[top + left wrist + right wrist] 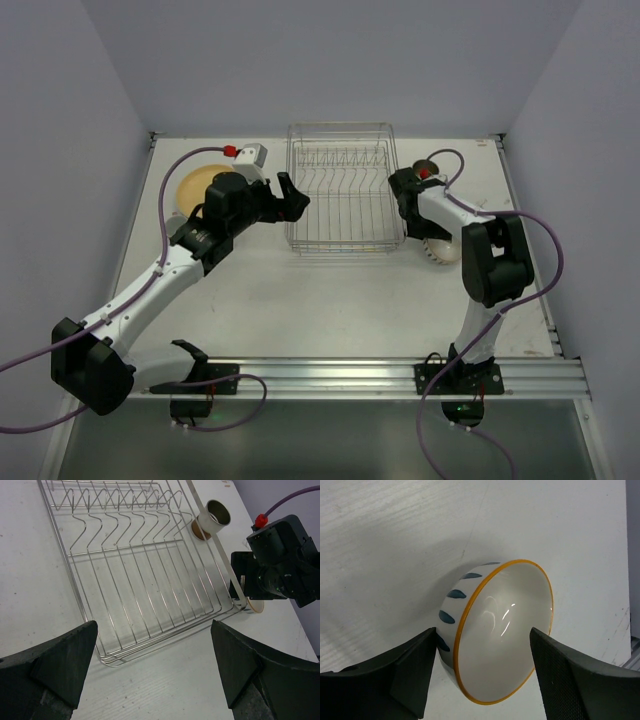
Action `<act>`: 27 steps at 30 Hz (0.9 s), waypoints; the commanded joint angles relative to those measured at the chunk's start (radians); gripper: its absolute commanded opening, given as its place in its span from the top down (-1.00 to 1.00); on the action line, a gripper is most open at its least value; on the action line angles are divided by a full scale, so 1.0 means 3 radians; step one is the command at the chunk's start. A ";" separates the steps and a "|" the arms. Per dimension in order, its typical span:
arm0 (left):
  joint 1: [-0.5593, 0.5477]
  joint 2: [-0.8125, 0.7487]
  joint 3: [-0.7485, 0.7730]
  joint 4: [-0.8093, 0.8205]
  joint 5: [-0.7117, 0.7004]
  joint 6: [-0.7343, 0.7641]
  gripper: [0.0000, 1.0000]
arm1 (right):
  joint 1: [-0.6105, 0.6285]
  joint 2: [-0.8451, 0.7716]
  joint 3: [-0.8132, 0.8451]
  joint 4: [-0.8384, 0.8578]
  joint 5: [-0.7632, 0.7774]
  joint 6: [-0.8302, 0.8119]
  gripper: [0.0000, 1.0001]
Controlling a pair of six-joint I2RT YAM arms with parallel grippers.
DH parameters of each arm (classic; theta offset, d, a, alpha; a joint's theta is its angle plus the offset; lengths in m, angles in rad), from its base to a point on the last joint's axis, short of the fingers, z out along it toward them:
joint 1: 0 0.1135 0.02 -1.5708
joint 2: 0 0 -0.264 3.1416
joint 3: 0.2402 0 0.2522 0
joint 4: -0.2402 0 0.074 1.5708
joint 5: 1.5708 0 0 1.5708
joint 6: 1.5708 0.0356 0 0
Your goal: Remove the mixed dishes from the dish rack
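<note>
The white bowl (500, 630) is standing upright on the surface (395, 530), between the released right fingers (405, 680). It is being judged light, stiff, slippery, breakable; its rim wall is being recommended for pinching. The left fingers (55, 660) are being held wide, empty.

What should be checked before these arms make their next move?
1. dish rack emptied: ok, no dish shows in it.
2. left gripper free: ok, jaws wide, holding nothing.
3. right gripper open: ok, jaws spread either side of the bowl.
4. bowl upright: ok, it stands on its base.
5. right jaws clear of the bowl: cannot tell.
6. cup out of the rack: ok, it sits beside it.
</note>
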 commanded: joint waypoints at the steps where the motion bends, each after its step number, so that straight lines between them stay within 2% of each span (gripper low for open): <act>1: 0.0012 -0.0015 -0.0005 0.0105 0.0046 0.0084 -1.00 | -0.0016 -0.0122 -0.0003 0.0125 -0.0214 -0.0117 -0.51; 2: 0.0007 -0.0015 -0.0005 0.0105 0.0046 0.0084 -1.00 | -0.0021 -0.0117 -0.0008 0.0141 -0.0270 -0.0122 -0.37; 5: 0.0007 -0.0010 -0.0005 0.0105 0.0046 0.0089 -1.00 | -0.0031 -0.0107 -0.0018 0.0177 -0.0362 -0.0143 -0.19; 7: 0.0012 -0.0005 0.0000 0.0105 0.0051 0.0084 -1.00 | -0.0036 -0.0107 -0.0018 0.0187 -0.0398 -0.0153 -0.15; 11: 0.0012 0.0010 0.0006 0.0110 0.0056 0.0084 -1.00 | -0.0082 -0.0127 -0.0029 0.0238 -0.0552 -0.0189 0.06; 12: 0.0012 0.0015 0.0006 0.0110 0.0061 0.0084 -1.00 | -0.0092 -0.0138 -0.0039 0.0258 -0.0623 -0.0189 0.23; 15: 0.0012 0.0026 0.0005 0.0115 0.0067 0.0084 -1.00 | -0.0143 -0.0173 -0.0059 0.0304 -0.0735 -0.0199 0.51; 19: 0.0007 0.0031 0.0005 0.0120 0.0072 0.0084 -1.00 | -0.0169 -0.0189 -0.0059 0.0325 -0.0777 -0.0189 0.80; 23: 0.0007 0.0036 0.0006 0.0120 0.0067 0.0089 -1.00 | -0.0210 -0.0204 -0.0049 0.0335 -0.0813 -0.0153 0.89; 25: 0.0012 0.0036 0.0006 0.0115 0.0067 0.0089 -1.00 | -0.0235 -0.0224 -0.0059 0.0335 -0.0818 -0.0127 0.82; 27: 0.0012 0.0036 0.0011 0.0115 0.0067 0.0089 -1.00 | -0.0276 -0.0245 -0.0075 0.0345 -0.0864 -0.0112 0.66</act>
